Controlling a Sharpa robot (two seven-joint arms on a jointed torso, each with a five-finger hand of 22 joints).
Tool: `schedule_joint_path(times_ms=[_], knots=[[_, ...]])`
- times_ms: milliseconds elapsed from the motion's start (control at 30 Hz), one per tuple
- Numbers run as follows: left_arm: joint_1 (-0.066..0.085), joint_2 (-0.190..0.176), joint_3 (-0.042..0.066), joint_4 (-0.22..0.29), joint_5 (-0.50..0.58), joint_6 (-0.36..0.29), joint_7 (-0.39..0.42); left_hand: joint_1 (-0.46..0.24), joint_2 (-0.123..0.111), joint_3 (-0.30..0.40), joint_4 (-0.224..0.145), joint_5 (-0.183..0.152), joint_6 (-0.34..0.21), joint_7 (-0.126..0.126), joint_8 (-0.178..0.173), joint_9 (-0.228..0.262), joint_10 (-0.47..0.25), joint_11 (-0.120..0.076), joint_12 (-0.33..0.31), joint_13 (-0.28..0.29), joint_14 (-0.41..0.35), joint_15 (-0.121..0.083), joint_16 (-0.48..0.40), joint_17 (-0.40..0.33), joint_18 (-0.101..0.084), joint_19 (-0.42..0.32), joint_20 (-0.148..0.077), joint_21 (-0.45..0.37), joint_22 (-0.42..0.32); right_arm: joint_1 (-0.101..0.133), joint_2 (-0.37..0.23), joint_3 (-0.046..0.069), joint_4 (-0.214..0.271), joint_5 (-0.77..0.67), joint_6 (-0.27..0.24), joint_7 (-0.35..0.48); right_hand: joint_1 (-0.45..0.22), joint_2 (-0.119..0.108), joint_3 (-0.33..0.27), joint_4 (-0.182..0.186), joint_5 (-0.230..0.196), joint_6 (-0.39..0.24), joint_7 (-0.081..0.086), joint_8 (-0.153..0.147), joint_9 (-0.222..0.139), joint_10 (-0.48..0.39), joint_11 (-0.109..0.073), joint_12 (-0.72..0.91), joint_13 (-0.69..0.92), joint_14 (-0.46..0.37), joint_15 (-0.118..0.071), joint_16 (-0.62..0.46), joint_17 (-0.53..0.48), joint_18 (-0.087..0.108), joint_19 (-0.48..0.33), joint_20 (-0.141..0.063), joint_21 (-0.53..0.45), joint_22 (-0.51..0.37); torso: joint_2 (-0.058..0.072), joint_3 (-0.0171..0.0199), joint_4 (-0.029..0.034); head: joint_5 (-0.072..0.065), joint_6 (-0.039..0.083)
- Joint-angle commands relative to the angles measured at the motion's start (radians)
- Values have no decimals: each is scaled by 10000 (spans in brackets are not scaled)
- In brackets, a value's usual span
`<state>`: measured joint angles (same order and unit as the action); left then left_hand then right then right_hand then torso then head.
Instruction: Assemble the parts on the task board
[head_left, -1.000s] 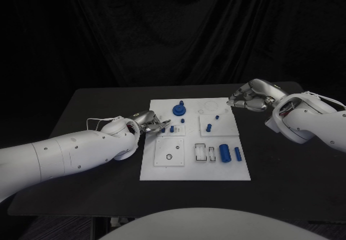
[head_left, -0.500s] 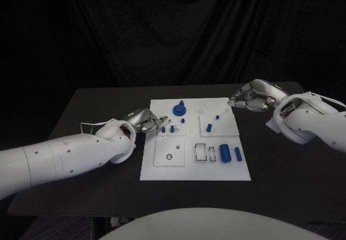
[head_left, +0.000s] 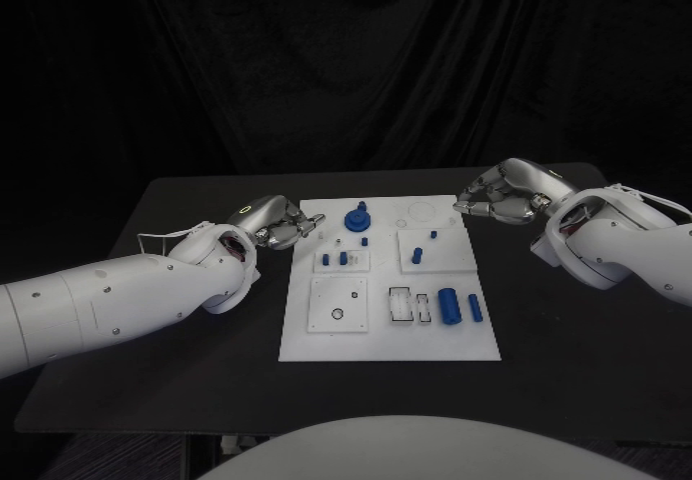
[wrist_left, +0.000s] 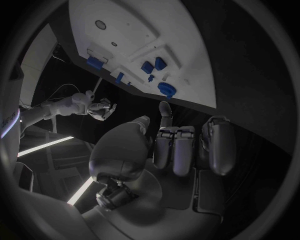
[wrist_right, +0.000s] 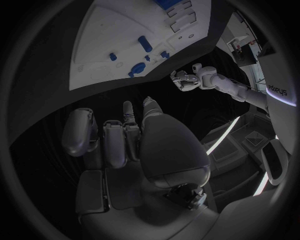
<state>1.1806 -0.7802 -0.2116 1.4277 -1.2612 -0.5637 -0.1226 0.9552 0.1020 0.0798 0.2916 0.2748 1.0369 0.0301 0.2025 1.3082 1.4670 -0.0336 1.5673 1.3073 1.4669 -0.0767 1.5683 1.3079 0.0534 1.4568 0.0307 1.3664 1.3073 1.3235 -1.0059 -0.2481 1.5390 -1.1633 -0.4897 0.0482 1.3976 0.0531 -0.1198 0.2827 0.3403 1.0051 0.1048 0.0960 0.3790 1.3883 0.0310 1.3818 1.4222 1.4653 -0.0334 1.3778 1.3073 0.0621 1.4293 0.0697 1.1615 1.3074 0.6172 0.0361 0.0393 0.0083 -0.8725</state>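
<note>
Left hand: our left hand (head_left: 274, 222) sits just off the left edge of the task board (head_left: 389, 345), over the bare worktop (head_left: 188, 200); the left wrist view shows its fingers (wrist_left: 181, 150) curled in with nothing in them, so we read it as closed and empty
Change: a second ago this hand was at the small pegs (head_left: 335, 259) on the board's left side; since then it has drawn back and away from us, off the board
Right hand: our right hand (head_left: 502, 198) hovers by the board's far right corner, fingers (wrist_right: 119, 142) folded in on nothing, in the same place as a second ago
Board: the white plate lies in the middle of the worktop, unmoved
Parts: the round knobbed piece (head_left: 358, 217) stands near the far edge; two pegs stand in the left block, two pegs (head_left: 417, 256) on the right block, and two cylinders (head_left: 460, 305) lie loose at the near right beside an empty slot
Meaning: we judge the left hand has finished or given up its work at the pegs; the loose cylinders suggest assembly is not complete
Next: one hand likely has to reach for a loose cylinder
</note>
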Motion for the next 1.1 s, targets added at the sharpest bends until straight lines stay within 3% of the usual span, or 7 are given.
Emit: schedule_joint_path(times_ms=[33,200,300,500,800,967,1100], knots=[[110,-134,8,58,909,-263,1643,980,-195,32,-32,204,-801,189,-132,253,1038,146,35,2635,1039,113,25,2629,87,-418,117,-532,1796,-7,-43,7,147,-185,-343,16,208,25,5,-31,49,-10,12,-60,-18,-196,-16,-234,-272,497,-37,10,1267,190,-39,16,5,1556,15,5,16,-51,-1],[188,-482,5,48,2246,445,3709,2940,-493,252,-34,527,-2195,653,-72,308,-1148,766,-2006,1193,-788,697,-1132,630,570,-2784,537,-3315,1019,67,-69,9,441,-847,-287,-191,992,-172,155,-157,261,-83,77,-117,-63,-3072,48,-3703,-2909,460,2,-120,1170,205,-65,32,-127,1531,24,-12,16,-34,-1],[201,-685,3,4,3205,1028,4862,3773,-485,241,14,371,-3756,1087,841,335,-6978,1271,-7179,-2042,-6167,1347,-4519,-3532,822,-5803,896,-6300,354,106,-62,10,597,-1418,-53,-442,1364,-338,247,-108,548,-240,164,-231,-129,-5023,122,-6176,-4730,339,70,-406,974,256,-198,74,-443,1457,19,-24,13,-63,-1],[182,-1038,2,-138,5586,2124,7202,4270,-411,49,-209,422,-5387,1115,495,-1124,-9531,2225,-9901,-4215,-10093,2304,-8174,-5944,373,-9136,1402,-9202,-630,139,67,11,745,-2605,697,-1027,2079,-731,691,-18,946,-1076,253,-294,-362,-5966,390,-8268,-6658,-218,264,-1499,179,375,-631,260,-1229,1305,2,-42,26,-100,-1],[-208,-1381,0,-207,8987,3906,9570,4778,-200,-353,3,806,-6552,618,-1528,-7515,-13253,980,-14136,-9877,-14313,1469,-15115,-12163,482,-13312,701,-13187,-6166,16,567,10,332,-4104,1910,-2068,2382,-1432,2302,-29,-270,-1447,203,-307,-818,-6579,695,-9828,-8485,-494,316,-1823,-230,450,-861,306,-1635,1217,11,-120,105,-203,-1],[-461,-1323,0,-429,10252,4710,9901,5014,172,-875,-5,1087,-7727,41,-1648,-10229,-13798,467,-14821,-11583,-14626,1453,-15655,-13007,565,-13734,735,-13284,-8583,-95,750,11,117,-4528,2039,-2385,2316,-1538,2530,-106,-321,-1470,160,-294,-909,-6687,726,-9950,-8724,-581,321,-1944,-368,475,-939,331,-1807,1177,39,-163,139,-234,-1],[-573,-1187,0,-706,10684,5159,9983,6085,603,-332,-316,2614,-8186,-183,-1710,-11377,-14053,183,-15045,-12277,-14669,1379,-15683,-13079,556,-14067,684,-13349,-9947,-147,863,12,-69,-4698,2086,-2480,2310,-1587,2661,-167,-254,-1490,88,-293,-955,-6704,737,-9986,-8836,-594,324,-1951,-401,480,-948,337,-1833,1172,66,-240,214,-322,-1]])
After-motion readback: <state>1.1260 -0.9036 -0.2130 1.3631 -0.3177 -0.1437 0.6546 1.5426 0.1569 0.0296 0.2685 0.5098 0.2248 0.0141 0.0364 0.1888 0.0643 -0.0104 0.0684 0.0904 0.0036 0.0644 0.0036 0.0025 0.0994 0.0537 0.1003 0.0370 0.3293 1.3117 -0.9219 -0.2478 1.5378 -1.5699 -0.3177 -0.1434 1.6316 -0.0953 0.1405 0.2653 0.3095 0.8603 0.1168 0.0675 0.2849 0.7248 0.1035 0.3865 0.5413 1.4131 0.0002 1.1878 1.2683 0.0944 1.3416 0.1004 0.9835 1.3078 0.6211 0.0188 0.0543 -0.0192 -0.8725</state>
